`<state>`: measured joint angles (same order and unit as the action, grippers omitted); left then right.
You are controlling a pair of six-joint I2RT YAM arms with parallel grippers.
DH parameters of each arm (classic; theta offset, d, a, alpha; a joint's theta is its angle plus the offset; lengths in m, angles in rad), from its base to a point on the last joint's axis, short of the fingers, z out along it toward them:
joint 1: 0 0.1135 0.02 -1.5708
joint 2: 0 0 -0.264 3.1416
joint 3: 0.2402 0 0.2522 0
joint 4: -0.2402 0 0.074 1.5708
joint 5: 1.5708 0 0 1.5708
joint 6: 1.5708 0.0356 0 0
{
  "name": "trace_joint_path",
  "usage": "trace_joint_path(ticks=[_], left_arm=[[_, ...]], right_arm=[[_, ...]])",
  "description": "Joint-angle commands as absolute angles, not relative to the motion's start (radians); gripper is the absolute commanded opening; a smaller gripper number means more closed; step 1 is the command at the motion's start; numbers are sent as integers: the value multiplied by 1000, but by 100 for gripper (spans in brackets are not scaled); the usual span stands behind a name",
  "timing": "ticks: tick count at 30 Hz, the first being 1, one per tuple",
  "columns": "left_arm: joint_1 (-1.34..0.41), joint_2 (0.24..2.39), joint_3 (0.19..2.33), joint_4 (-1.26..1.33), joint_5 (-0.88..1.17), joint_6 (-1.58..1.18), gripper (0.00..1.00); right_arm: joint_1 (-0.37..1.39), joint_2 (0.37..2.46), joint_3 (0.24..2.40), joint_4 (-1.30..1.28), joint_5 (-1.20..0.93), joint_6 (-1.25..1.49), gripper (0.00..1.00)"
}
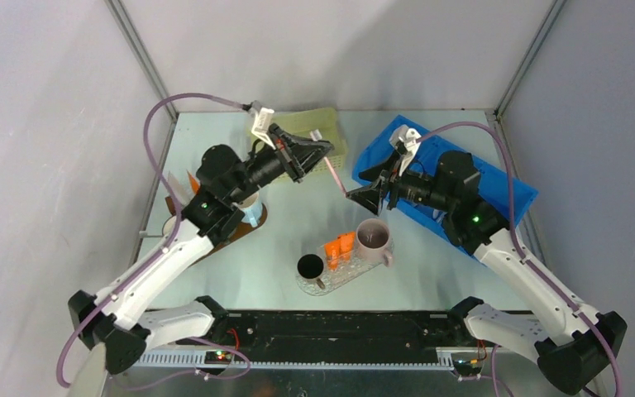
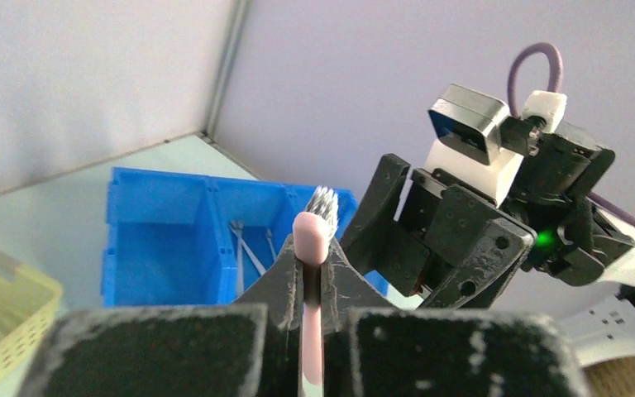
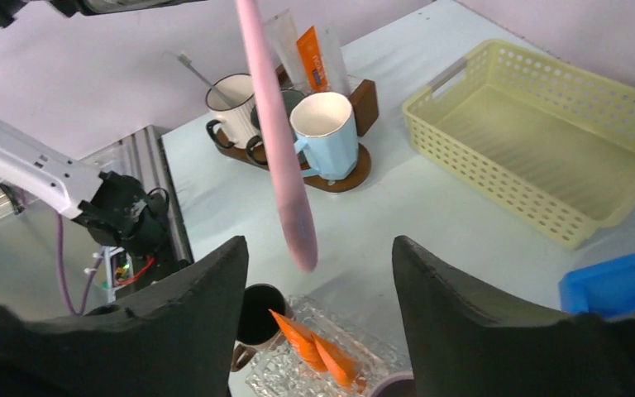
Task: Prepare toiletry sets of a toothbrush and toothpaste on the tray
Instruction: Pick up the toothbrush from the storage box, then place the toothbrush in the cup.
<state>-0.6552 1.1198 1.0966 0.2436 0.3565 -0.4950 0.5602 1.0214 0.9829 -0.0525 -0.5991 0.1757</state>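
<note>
Top: toothbrush point(image 1: 331, 169) in mid-air, long axis slanting from left gripper point(image 1: 318, 150) to right gripper point(image 1: 365, 195); tray point(image 1: 308, 286) at table's near edge | Left wrist: left jaws clamped below the bristles | Right wrist: right jaws apart, handle tip free between them, tray below.

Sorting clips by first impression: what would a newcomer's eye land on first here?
A pink toothbrush held in mid-air at the centre of the scene. It is clamped in the left hand, and its handle tip hangs between the open fingers of the right hand. Lower in the top view, a clear tray carries orange tubes, flanked by a black mug and a pinkish mug.
</note>
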Motion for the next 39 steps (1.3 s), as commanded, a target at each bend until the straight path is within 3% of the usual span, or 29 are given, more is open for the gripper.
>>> trace_joint_path(ticks=[1, 12, 29, 39], left_arm=[[-657, 1024, 1034, 266, 166, -415, 0], [-649, 739, 788, 301, -385, -342, 0], [-542, 237, 439, 243, -1026, -342, 0], [-486, 159, 283, 251, -1155, -378, 0]], right_arm=[[552, 982, 986, -16, -513, 191, 73], [510, 892, 887, 78, -326, 274, 98], [508, 872, 852, 82, -242, 283, 99], [510, 887, 851, 86, -246, 283, 99]])
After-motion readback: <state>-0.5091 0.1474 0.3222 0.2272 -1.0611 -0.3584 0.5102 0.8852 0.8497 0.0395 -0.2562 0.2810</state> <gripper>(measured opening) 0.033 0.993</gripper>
